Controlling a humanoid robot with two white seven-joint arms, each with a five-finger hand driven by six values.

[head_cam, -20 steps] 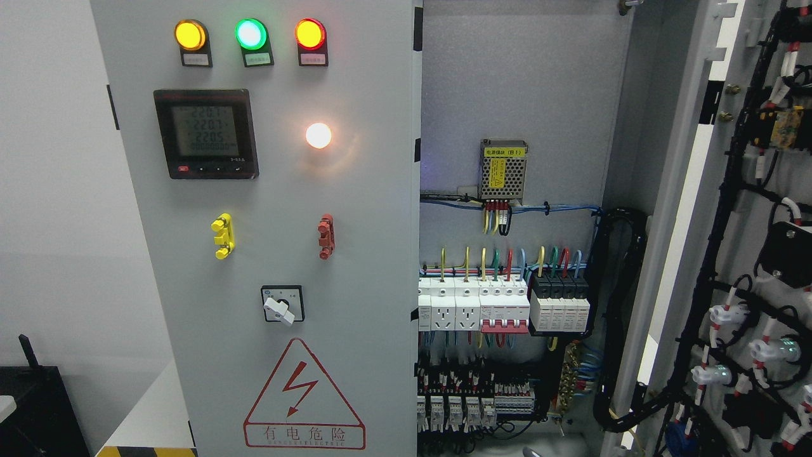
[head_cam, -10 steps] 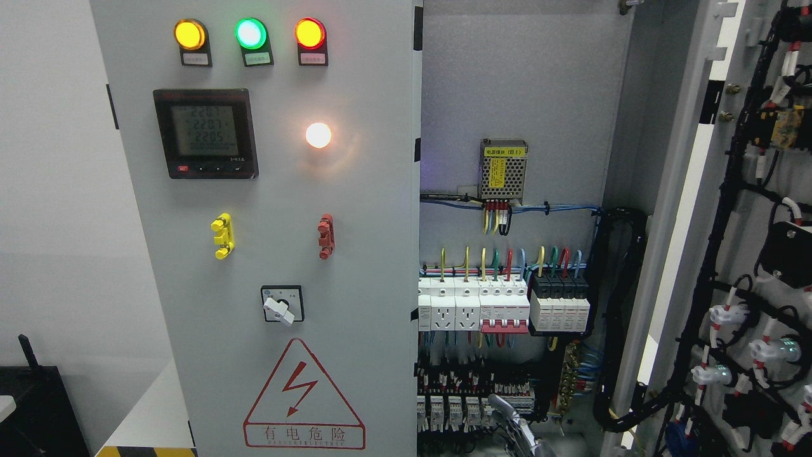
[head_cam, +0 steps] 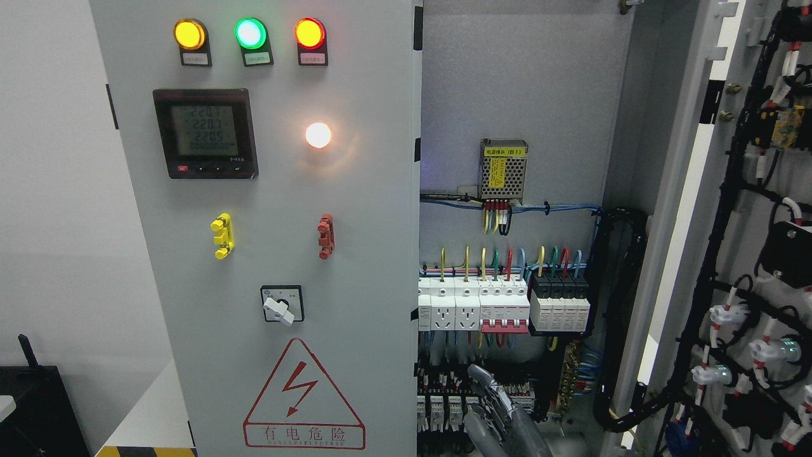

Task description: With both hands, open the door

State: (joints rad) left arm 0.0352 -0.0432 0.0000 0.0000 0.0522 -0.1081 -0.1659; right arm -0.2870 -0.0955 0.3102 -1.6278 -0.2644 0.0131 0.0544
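Note:
The grey cabinet's left door [head_cam: 361, 266] stands shut, with three indicator lamps [head_cam: 250, 33], a meter [head_cam: 205, 132] and a rotary switch [head_cam: 281, 304] on its face. The right door [head_cam: 704, 209] is swung wide open at the far right, its wired inner side facing me. My right hand [head_cam: 493, 409] rises from the bottom edge right of the middle, in front of the open compartment beside the left door's free edge [head_cam: 417, 317]. Its fingers [head_cam: 483, 381] are stretched upward and hold nothing. No left arm shows.
Inside the cabinet sit rows of breakers and sockets [head_cam: 501, 306], a small power supply [head_cam: 504, 168] and a thick black cable bundle [head_cam: 625, 317]. A white wall lies to the left, with a black object [head_cam: 35, 406] at the lower left.
My right hand has come up from below the bottom edge, climbing higher in front of the lower breaker rows. Both doors stay where they were.

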